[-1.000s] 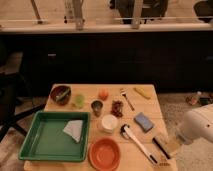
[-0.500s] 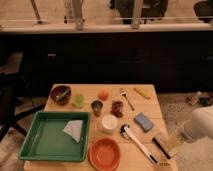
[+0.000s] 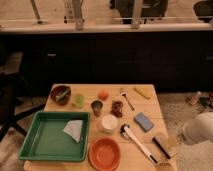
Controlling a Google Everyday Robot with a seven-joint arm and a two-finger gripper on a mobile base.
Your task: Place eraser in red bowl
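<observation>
1. Currently, my gripper (image 3: 199,134) hangs off the table's (image 3: 152,102) right edge, low and near the front. It shows as a white rounded bulk with the jaws set wide and nothing in them.
2. Eraser (image 3: 161,146) lies flat at the table's front right corner, just left of the gripper and close to it.
3. Its long axis runs diagonally, far-left to near-right, with the black strip along one long side.
4. Red bowl (image 3: 104,153) sits further left at the front edge. The brush (image 3: 139,145) lies between it and the eraser.
5. Judgement: short reach leftward, with the jaws turned across the eraser's narrow width.
</observation>
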